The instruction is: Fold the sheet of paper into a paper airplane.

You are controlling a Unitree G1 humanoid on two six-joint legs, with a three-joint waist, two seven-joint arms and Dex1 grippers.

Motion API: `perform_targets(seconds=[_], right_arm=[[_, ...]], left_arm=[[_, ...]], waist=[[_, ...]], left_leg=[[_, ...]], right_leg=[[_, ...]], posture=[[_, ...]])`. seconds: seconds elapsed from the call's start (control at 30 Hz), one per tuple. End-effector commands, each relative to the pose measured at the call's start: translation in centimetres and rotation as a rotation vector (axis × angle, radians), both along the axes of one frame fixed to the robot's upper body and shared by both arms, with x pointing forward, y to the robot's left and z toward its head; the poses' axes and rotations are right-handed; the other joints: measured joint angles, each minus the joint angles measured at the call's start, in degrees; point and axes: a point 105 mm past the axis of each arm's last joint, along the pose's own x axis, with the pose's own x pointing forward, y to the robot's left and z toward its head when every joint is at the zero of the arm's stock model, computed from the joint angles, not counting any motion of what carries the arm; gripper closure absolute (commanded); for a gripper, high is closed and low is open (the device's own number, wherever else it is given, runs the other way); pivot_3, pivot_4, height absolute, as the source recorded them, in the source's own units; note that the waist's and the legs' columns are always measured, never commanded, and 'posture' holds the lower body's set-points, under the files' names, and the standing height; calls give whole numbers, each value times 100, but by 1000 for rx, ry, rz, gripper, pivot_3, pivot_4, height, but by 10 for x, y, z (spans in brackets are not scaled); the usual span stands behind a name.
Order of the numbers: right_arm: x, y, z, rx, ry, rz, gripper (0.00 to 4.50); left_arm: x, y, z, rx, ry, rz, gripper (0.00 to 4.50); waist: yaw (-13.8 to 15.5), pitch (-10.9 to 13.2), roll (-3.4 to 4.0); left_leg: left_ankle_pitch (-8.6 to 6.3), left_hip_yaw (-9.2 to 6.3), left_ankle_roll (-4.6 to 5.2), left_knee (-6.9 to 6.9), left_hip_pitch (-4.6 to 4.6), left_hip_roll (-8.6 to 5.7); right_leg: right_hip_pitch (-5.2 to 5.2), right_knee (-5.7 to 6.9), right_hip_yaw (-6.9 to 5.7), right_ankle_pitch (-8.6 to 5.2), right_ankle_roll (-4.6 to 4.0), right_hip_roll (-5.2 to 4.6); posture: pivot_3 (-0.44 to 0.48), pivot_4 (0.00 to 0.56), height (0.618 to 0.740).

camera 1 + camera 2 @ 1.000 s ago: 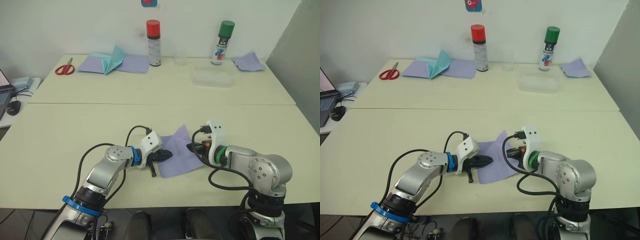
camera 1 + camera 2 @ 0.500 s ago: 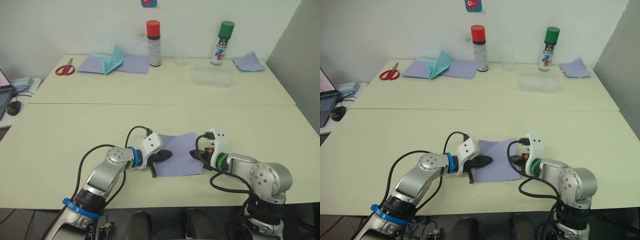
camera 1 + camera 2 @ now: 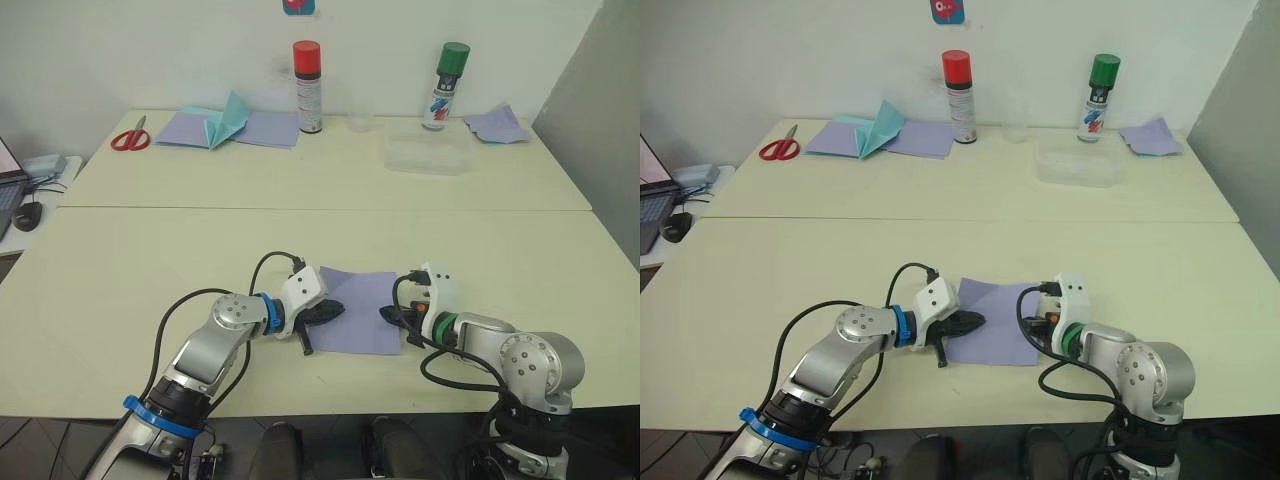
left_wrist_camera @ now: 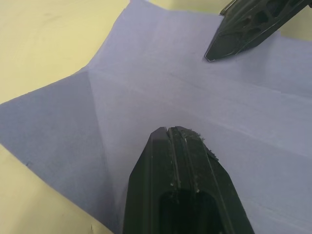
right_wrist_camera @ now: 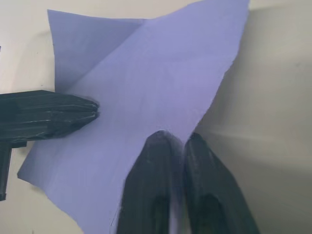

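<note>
Lying flat on the near table, the sheet of paper sits between the two grippers and is the landmark for both. The left gripper, fingers pressed together, rests its tip well inside the sheet's left part; the right gripper, fingers likewise together, meets the right edge, one finger seemingly over the paper. Both arms are about equally near, facing each other across the sheet, whose faint creases run between the tips.

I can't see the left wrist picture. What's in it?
The left gripper, fingers shut together, rests its tip on the sheet of paper, which lies on the pale table. The right gripper points in from the right side.
</note>
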Motion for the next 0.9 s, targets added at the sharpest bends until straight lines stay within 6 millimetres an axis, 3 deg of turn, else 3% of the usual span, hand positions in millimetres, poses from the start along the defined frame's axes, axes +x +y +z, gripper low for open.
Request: perform_targets(seconds=[0.03, 0.2, 0.27, 0.3, 0.37, 0.43, 0.57, 0.77, 0.9], right_arm=[[1, -9, 12, -14, -53, 0, 2833], [14, -36, 39, -129, -242, 23, 1021], [21, -37, 58, -156, -388, 97, 269], [22, -37, 64, -172, -445, 133, 40], [20, -27, 79, -179, -590, 253, 101], [12, -14, 88, -167, -703, 393, 608], [0, 16, 90, -166, -854, 630, 2060], [6, 42, 55, -140, -778, 710, 4308], [6, 46, 23, -153, -660, 712, 4479]], left_arm=[[-3, 10, -24, 95, 43, 12, 4500], [1, 10, -24, 93, 29, 15, 4500], [2, 10, -24, 91, 28, 14, 4500], [2, 10, -24, 91, 27, 14, 4500], [3, 11, -24, 87, 26, 14, 4500], [4, 11, -24, 84, 25, 14, 4500], [4, 9, -25, 81, 20, 11, 4500], [6, 9, -24, 78, 18, 11, 4500], [5, 9, -23, 75, 13, 4, 4500]], waist=[[0, -1, 0], [1, 0, 4], [5, 0, 5], [6, 0, 5], [7, 0, 5], [8, 0, 7], [9, 0, 6], [12, 0, 5], [17, 0, 5]], left_leg=[[0, -1, 0, 0, 0, 0], [0, 1, 0, 3, 2, -1], [0, 5, 0, 3, 4, -5], [0, 5, 0, 2, 4, -6], [0, 1, 0, 2, 6, -4], [0, -4, 0, 1, 7, -3], [0, -5, 0, 2, 8, -2], [1, 1, 0, 9, 9, -3], [1, 2, 0, 8, 8, -3]], right_leg=[[0, 0, -1, 0, 0, 0], [2, -1, 0, 1, 3, -4], [3, -4, 1, 2, 4, -7], [4, -7, 1, 3, 6, -7], [6, -8, -1, 2, 5, 0], [6, -7, -6, 2, 5, 4], [9, -7, -8, 2, 5, 5], [11, -7, -3, 7, 13, 2], [11, -6, -1, 6, 12, 1]], posture=[[0, 150, 740], [0, 150, 740], [0, 150, 740], [0, 150, 740], [0, 150, 740], [0, 150, 740], [0, 150, 740], [0, 150, 740], [0, 150, 740]])
